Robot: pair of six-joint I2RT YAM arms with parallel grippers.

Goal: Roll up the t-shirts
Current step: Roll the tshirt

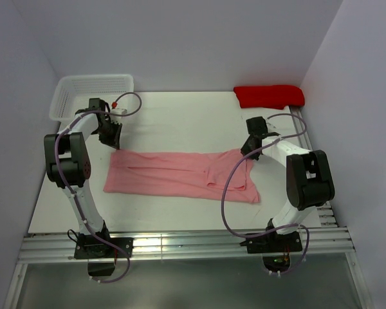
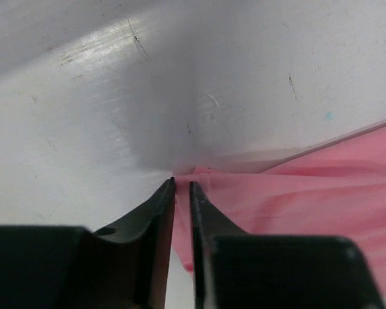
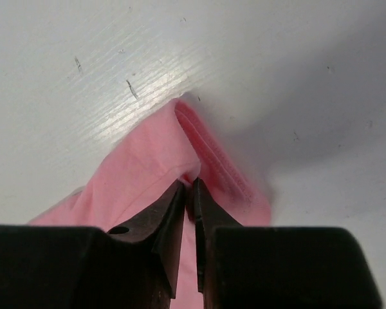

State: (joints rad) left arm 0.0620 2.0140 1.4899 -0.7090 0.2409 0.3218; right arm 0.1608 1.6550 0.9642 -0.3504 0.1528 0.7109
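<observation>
A light-pink t-shirt (image 1: 180, 174) lies as a long folded band across the white table (image 1: 180, 119). My left gripper (image 1: 115, 148) sits at the band's far left corner. In the left wrist view that gripper (image 2: 182, 184) is shut on the t-shirt (image 2: 309, 193), with pink fabric pinched between its dark fingers. My right gripper (image 1: 249, 153) is at the far right corner. The right wrist view shows it (image 3: 189, 184) shut on a raised fold of the t-shirt (image 3: 135, 167), beside a stitched hem (image 3: 212, 151).
A white mesh basket (image 1: 96, 78) stands at the back left corner. A folded red cloth (image 1: 269, 96) lies at the back right. Grey walls close in the table on three sides. A metal rail (image 1: 180, 244) runs along the near edge.
</observation>
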